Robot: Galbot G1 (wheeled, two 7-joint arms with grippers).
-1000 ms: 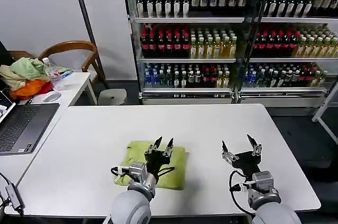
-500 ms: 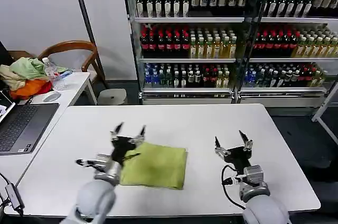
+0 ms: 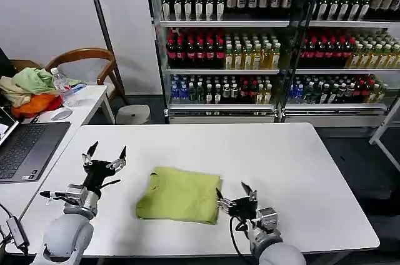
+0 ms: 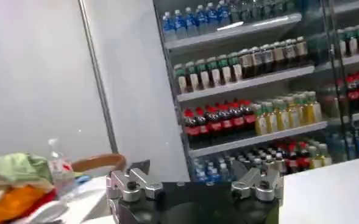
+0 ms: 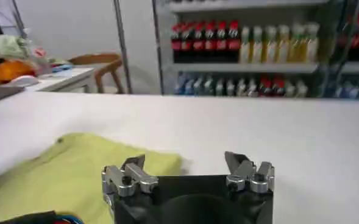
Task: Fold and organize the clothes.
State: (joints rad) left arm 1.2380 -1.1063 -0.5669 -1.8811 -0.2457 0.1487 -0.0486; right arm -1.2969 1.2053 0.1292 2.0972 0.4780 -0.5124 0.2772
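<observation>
both spread, empty: left claw point(image 3: 104, 156) clear of t-shirt point(image 3: 180, 195), right claw point(image 3: 234, 196) beside it.

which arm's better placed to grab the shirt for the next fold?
Right, probably. The right gripper sits open beside the T-shirt's near right corner, low over the table. The left gripper is open too, but raised and well off the shirt's left edge.

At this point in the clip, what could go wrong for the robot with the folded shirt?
The right gripper, open, sits low at the near right edge of the folded lime yellow-green cotton T-shirt; a push could snag that edge and undo the fold. The left gripper, open, is raised over the white table near the dark laptop; a wide swing might hit it.
</observation>
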